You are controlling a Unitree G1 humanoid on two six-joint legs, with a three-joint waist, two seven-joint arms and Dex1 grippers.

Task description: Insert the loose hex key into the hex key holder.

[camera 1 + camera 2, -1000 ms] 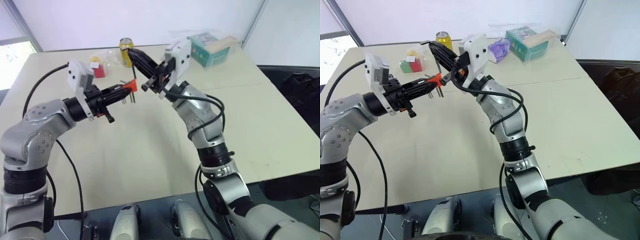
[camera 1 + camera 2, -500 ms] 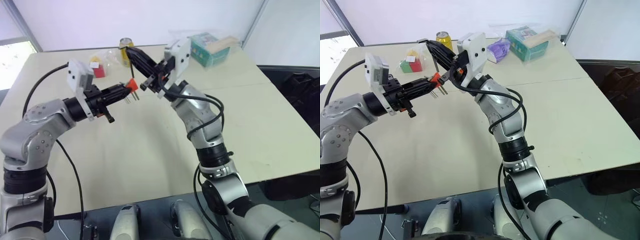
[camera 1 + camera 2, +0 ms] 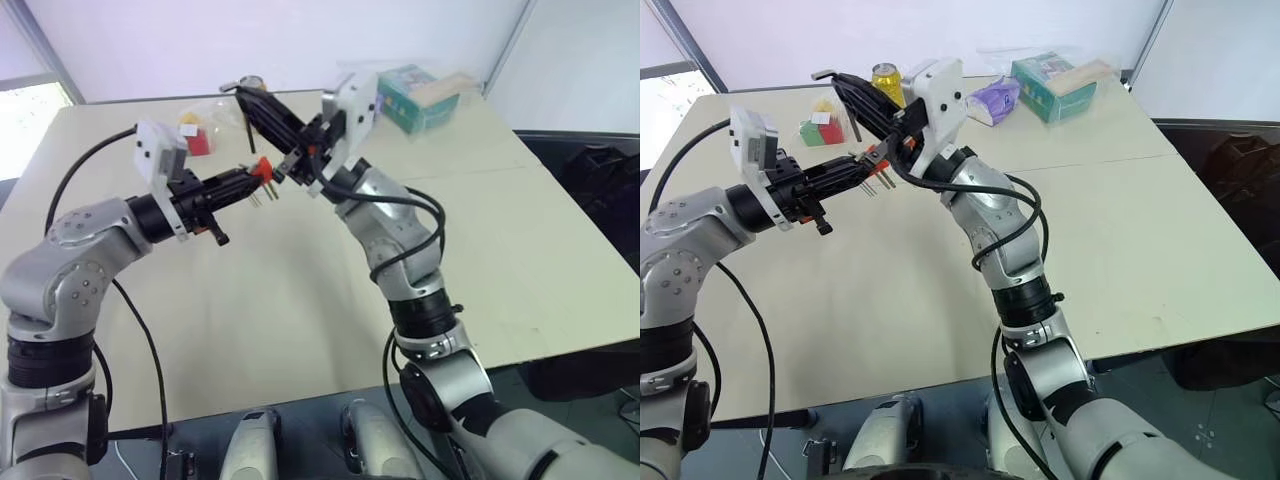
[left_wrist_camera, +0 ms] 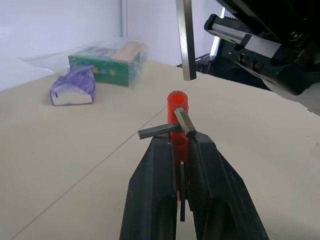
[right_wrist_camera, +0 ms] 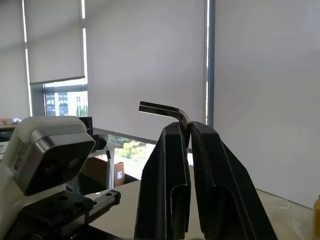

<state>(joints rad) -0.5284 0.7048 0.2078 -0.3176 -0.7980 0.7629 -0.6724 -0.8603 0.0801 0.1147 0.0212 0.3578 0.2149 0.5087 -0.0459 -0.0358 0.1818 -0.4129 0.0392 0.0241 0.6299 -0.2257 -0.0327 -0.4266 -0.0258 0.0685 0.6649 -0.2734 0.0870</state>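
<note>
My left gripper is shut on the red-orange hex key holder, held level above the table with a couple of short keys sticking out of its tip. In the left wrist view the holder pokes out between my fingers. My right gripper is shut on the loose hex key, which hangs down with its lower end just above the holder, apart from it. The key's bent end sticks out sideways past the right gripper.
At the far side of the cream table stand a yellow can, red-and-green toy blocks, a purple packet and a green box in plastic wrap. The table's right edge borders a dark floor.
My right gripper has moved a little up and to the left with the key, whose lower end now hangs over the holder's tip. The left gripper and the holder have stayed still.
</note>
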